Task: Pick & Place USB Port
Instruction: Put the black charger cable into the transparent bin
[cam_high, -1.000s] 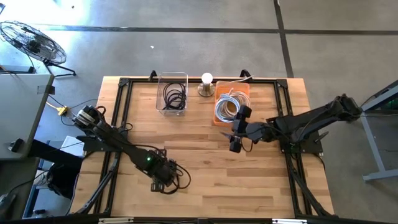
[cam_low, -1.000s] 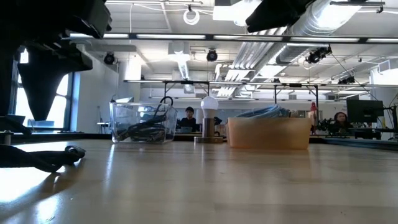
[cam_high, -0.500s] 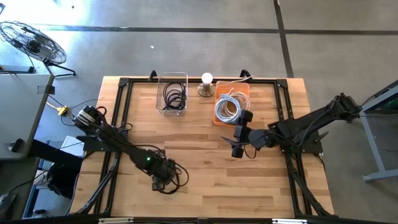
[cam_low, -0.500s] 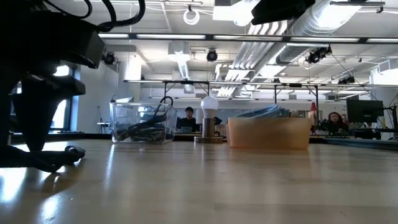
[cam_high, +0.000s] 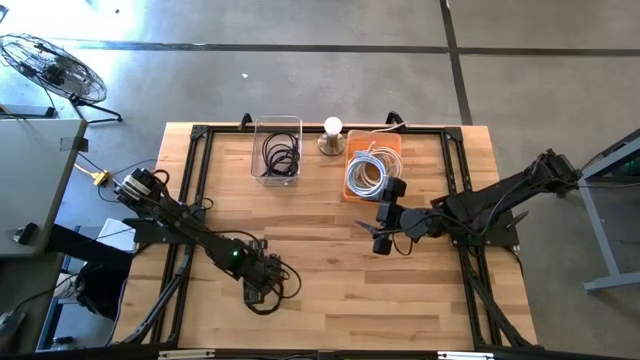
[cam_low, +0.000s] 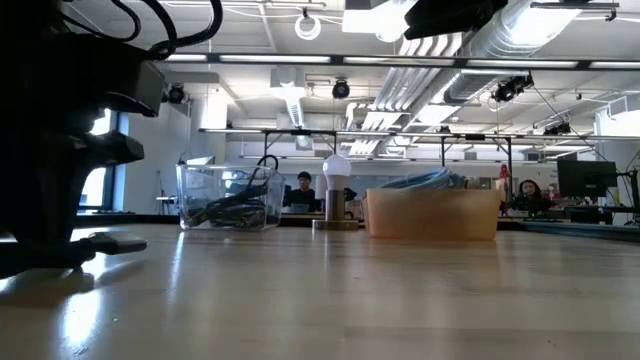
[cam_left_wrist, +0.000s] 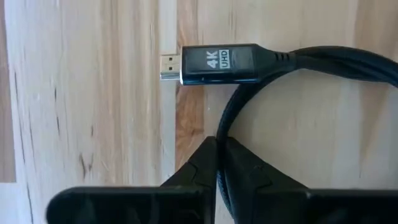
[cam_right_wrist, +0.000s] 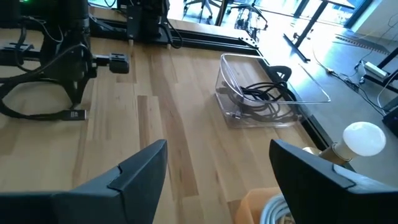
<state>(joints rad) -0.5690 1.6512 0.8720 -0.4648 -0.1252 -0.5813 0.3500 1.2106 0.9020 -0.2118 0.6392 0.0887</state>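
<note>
Since a second ago, left gripper (cam_high: 262, 290) has edged toward 10 o'clock, fingers (cam_left_wrist: 205, 168) clamped on the black cable (cam_left_wrist: 292, 68) near the table's (cam_high: 330, 290) 7 o'clock edge. Right gripper (cam_high: 380, 236) waits centrally, fingers (cam_right_wrist: 134, 171) spread, holding nothing.

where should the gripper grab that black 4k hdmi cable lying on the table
Best on the round cord just behind the plug, from straight above. The black cable lies flat on the wooden table in a loop, so its thin cord fits between closing fingers. The left gripper already pinches the cord there, a short way behind the 4K plug. The right gripper waits, open.
</note>
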